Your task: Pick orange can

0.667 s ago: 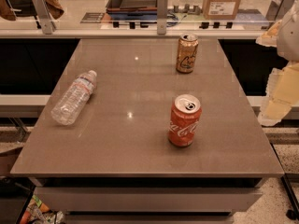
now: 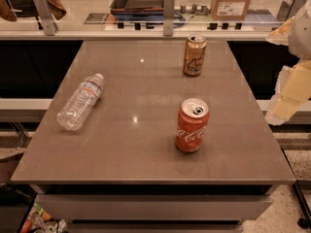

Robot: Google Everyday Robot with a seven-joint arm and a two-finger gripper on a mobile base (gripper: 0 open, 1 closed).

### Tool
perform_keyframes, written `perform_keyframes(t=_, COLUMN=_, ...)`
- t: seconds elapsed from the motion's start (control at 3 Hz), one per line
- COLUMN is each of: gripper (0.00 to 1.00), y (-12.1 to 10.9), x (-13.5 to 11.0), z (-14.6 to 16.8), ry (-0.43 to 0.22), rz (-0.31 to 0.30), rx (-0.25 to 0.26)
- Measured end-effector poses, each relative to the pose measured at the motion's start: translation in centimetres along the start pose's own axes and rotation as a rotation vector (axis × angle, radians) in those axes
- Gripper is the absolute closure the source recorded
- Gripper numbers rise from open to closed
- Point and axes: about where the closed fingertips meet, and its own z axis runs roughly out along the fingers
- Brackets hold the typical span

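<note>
The orange can (image 2: 194, 55) is golden-amber with a dark swirly mark and a silver top. It stands upright at the far middle-right of the grey-brown table (image 2: 121, 144). My gripper (image 2: 286, 98) shows as cream-coloured parts at the right edge of the view. It is beyond the table's right side, well apart from the orange can and holding nothing that I can see.
A red-orange Coca-Cola can (image 2: 192, 125) stands upright nearer the front, between the orange can and the table's front edge. A clear plastic water bottle (image 2: 80, 102) lies on its side at the left. A glass partition and counter (image 2: 146, 30) run behind the table.
</note>
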Motion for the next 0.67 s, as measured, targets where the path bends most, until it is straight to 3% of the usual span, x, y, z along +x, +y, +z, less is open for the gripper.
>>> perform_keyframes(t=0.33, gripper=0.0, y=-2.9, x=-0.3, z=1.1, ry=-0.13, rz=0.093, rx=0.026)
perform_keyframes(t=0.67, gripper=0.0, y=-6.3, x=-2.1, z=3.4, ry=-0.312, rz=0.207, rx=0.059)
